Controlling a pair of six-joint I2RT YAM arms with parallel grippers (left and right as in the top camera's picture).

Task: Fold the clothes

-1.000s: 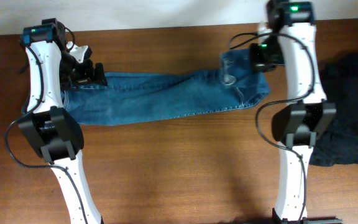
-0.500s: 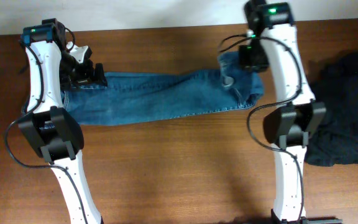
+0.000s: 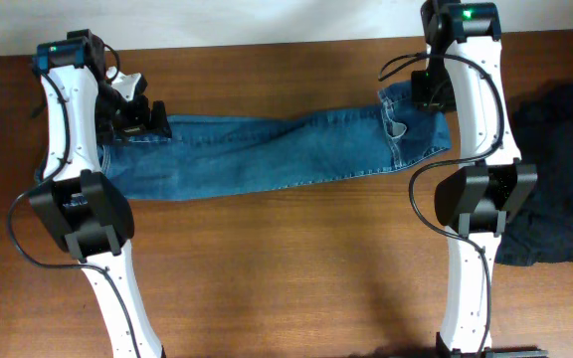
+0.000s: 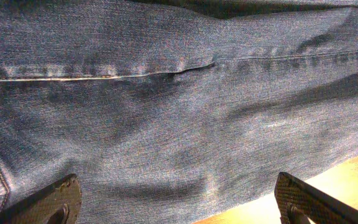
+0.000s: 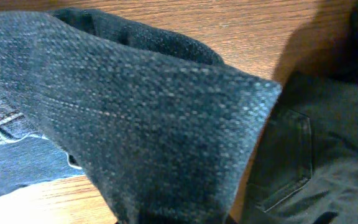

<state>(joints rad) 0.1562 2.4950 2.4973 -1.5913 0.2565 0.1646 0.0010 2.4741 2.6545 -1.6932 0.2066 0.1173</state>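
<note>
The blue jeans [image 3: 267, 154] lie stretched left to right across the wooden table [image 3: 286, 268]. My left gripper [image 3: 142, 121] hovers open over their left end. In the left wrist view the denim [image 4: 179, 93] fills the frame, and both fingertips [image 4: 58, 199] stand wide apart just above it, holding nothing. My right gripper [image 3: 431, 94] is shut on the leg-hem end at the far right. A thick fold of denim [image 5: 142, 112] hangs across the right wrist view and hides the fingers. The black garment [image 3: 555, 169] lies crumpled to the right of the right arm.
The dark garment [image 5: 316, 155], with a stitched pocket showing, lies right beside the held denim fold. Bare wood [image 4: 347, 180] shows just past the jeans' lower edge. Both arm bases stand at the front of the table, left [image 3: 78, 214] and right [image 3: 476, 194].
My right gripper swung left, then back right, pulling the leg-hem end with it, so the jeans now reach farther right. The left arm has not moved.
</note>
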